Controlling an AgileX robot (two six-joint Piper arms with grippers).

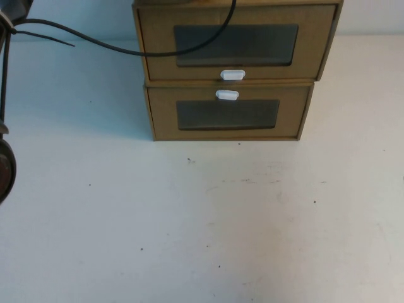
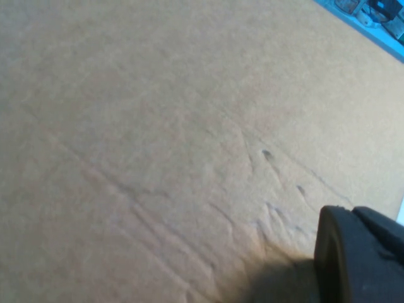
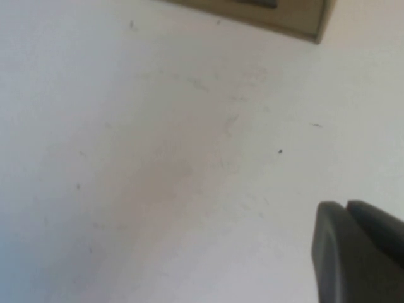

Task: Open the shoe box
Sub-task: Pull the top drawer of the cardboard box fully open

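A: Cardboard stack at far edge of the white surface (image 1: 202,221): upper shoe box (image 1: 158,44) sits on lower shoe box (image 1: 164,117). Each has a dark window in its front.

B: Drawers out or in?

A: Both fronts flush w/ their boxes, shut. Upper white handle (image 1: 232,75) is at its front's bottom edge and lower white handle (image 1: 227,95) at its front's top edge, so they're nearly one above the other.

B: R pincer?

A: R pincer (image 3: 348,246) is narrow, tips pressed together, holding nothing. Hangs over bare surface, w/ a box corner (image 3: 319,25) well apart from it. Not in high view.

B: L pincer?

A: L pincer (image 2: 353,252) is close over a creased cardboard panel (image 2: 158,126). Which box, can't tell. Wide or narrow, can't tell either.

B: Anything else?

A: Black cable (image 1: 95,39) comes in from the left, crosses upper box front and goes up past its top edge.
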